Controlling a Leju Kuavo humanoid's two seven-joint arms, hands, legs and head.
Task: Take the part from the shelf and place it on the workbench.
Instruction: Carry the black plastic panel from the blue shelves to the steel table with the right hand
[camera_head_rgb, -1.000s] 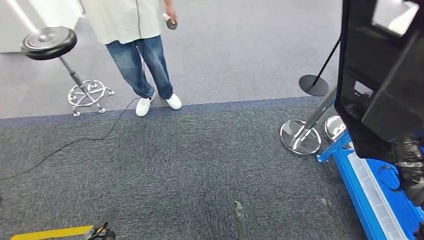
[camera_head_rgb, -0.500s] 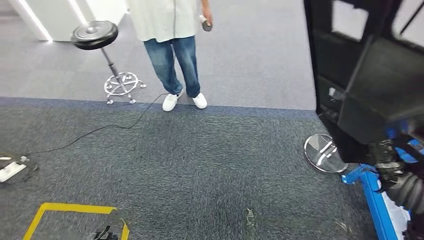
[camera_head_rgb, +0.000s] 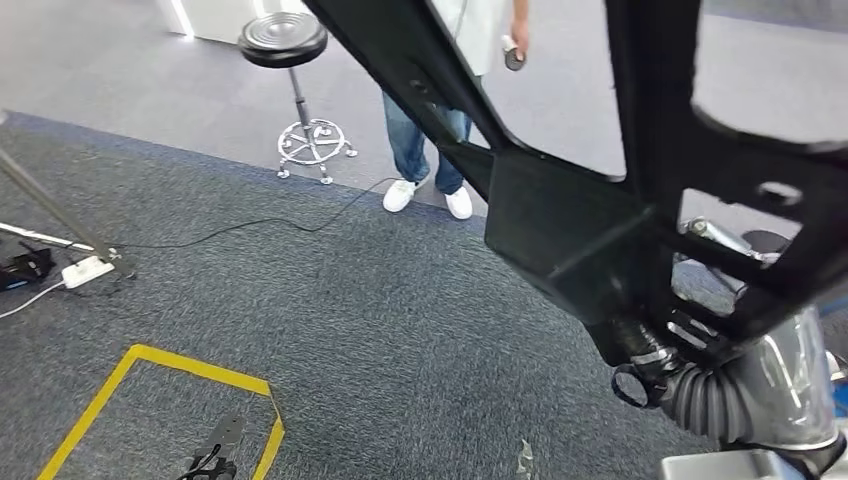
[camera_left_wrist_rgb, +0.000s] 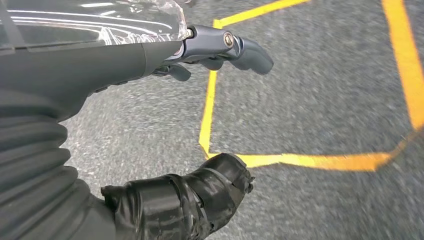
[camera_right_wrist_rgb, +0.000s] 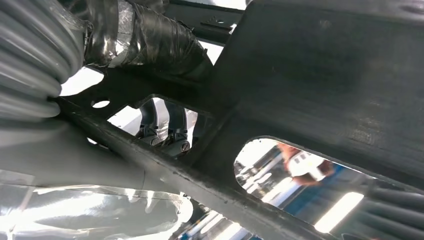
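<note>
Grey carpet, 1 stool; right hand fingers grip 1 black part, left hand fingers spread, empty.

You've got one black frame part up front, one round-seat stool, one person standing behind, two white shoes, and one yellow floor outline.

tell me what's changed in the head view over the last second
The whole picture has slid, so the camera has turned with the robot; the person, stool and cable did not themselves move. The black part, earlier at the right edge, now reaches across the upper middle of the picture. A yellow floor marking has come more fully into sight and the blue rack has nearly gone out. The right hand still grips the part; the left hand holds nothing.
</note>
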